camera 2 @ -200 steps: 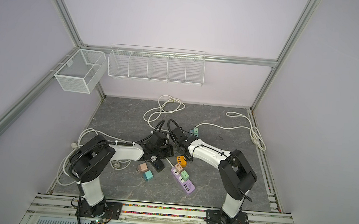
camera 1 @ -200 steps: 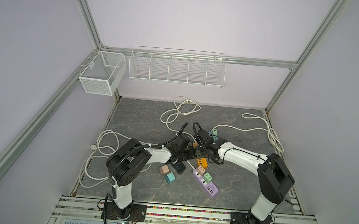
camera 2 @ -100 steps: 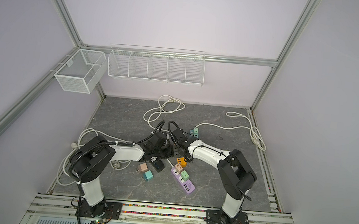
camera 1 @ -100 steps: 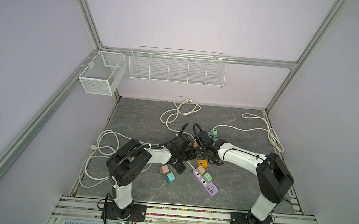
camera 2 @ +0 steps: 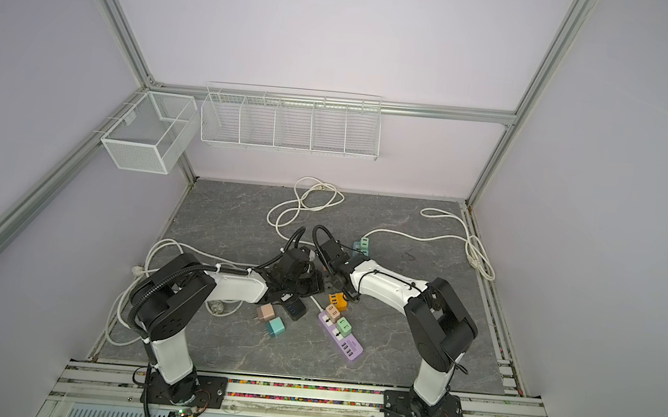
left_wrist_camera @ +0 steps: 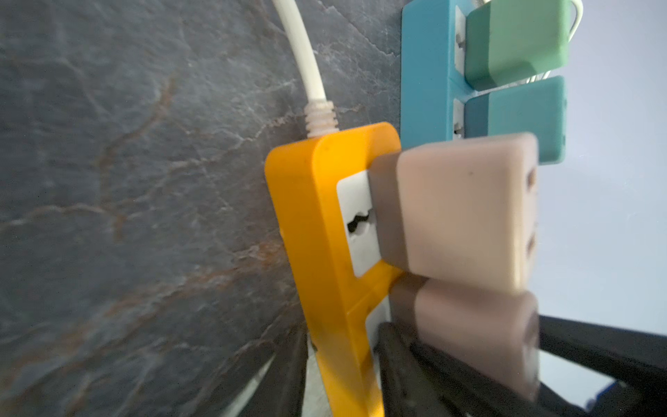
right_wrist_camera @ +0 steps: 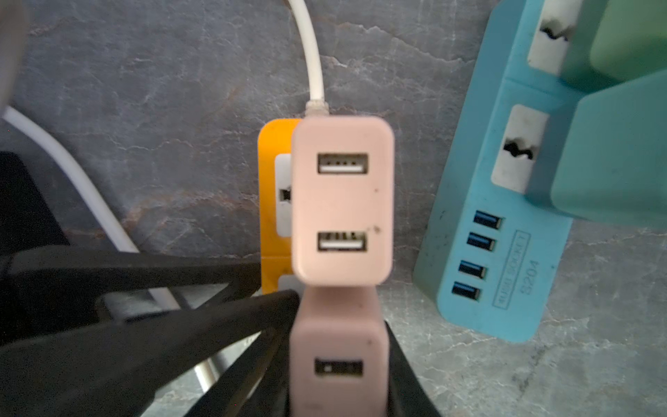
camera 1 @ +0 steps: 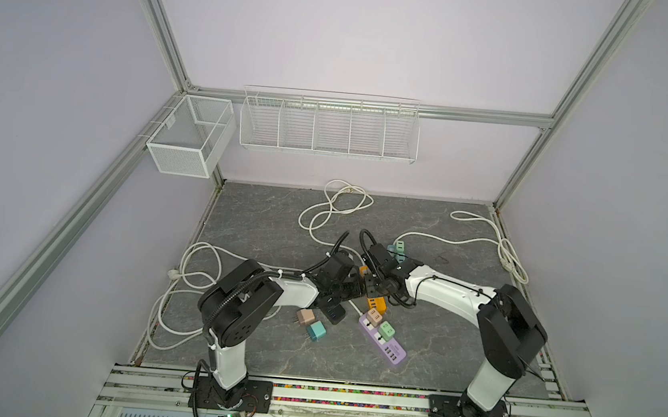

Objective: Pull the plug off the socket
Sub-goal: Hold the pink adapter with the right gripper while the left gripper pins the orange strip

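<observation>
One plug (right_wrist_camera: 339, 368) gripped in right end effector (right_wrist_camera: 341, 335), socket (left_wrist_camera: 325, 252) in left (left_wrist_camera: 343, 368), blue strip (right_wrist_camera: 487, 260) beside

The orange socket strip (left_wrist_camera: 325, 234) lies flat on the grey slate (left_wrist_camera: 126, 180), white cord (left_wrist_camera: 306, 61) at 1 end, with a pale pink 2-port USB plug (right_wrist_camera: 341, 200) seated upright in the outlet nearest the cord and a second pink plug (right_wrist_camera: 339, 339) seated just beside it.

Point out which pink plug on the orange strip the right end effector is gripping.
The pink plug farther from the orange strip's white cord; its twin beside that cord stands free.
</observation>
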Motion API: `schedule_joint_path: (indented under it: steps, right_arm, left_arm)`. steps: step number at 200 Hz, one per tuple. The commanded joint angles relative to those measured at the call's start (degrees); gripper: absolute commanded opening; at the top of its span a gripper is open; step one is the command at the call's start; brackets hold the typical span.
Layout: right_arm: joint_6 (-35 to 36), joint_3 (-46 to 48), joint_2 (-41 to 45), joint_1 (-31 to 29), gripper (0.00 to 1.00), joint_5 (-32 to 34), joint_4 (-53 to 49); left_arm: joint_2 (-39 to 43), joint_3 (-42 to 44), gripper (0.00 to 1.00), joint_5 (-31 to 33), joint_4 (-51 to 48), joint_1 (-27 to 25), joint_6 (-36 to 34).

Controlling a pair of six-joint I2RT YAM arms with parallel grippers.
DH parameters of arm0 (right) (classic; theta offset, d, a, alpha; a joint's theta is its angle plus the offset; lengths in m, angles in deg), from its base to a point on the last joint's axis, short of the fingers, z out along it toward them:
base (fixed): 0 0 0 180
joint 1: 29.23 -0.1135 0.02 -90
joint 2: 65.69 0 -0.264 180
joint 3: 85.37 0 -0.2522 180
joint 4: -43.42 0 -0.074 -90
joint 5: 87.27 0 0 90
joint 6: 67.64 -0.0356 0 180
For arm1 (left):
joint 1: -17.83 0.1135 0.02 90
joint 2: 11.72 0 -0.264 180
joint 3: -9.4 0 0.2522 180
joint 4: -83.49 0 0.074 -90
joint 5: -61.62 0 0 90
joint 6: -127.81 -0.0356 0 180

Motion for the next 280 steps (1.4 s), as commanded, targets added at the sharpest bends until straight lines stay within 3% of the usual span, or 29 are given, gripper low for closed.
schedule_joint_path:
  steps: [1, 280]
  right_arm:
    - [0.1, -0.6, -0.5, -0.5, 0.29, -0.4, -0.9]
    - [-0.1, 1.4, 4.0, 1.4, 0.24, -0.7, 0.3]
  left_arm:
    - [-0.8, 1.9, 0.34, 2.7, -5.5, -0.9, -0.1]
    - [-1.2, 0.1, 0.32, 6.1, -9.6, -2.6, -0.5]
